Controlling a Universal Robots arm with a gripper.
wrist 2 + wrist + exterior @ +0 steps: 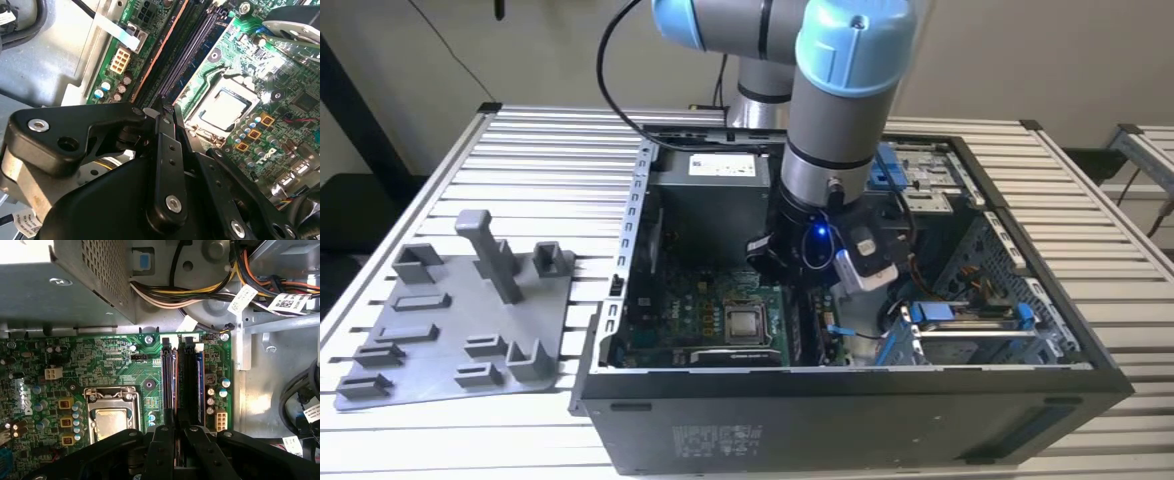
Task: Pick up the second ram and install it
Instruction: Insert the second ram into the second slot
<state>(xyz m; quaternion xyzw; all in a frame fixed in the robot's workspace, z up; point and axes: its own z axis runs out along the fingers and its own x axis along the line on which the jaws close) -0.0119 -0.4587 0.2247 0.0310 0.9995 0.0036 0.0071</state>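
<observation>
Black jaws [177,432] clamped on the second ram [176,390] — above green motherboard [100,370] slots.

The second ram [170,385] is seen only from its thin top edge in both wrist views, as a long, narrow dark strip [187,55] with a slightly purple and orange shine. It stands on its edge, upright, along the memory slot that is second closest to the processor socket, parallel to the other slots beside it. One end reaches the white latch at the end of the slot; the other end goes under the gripper [175,422]. Whether it is pressed fully into the slot, I cannot tell.
</observation>
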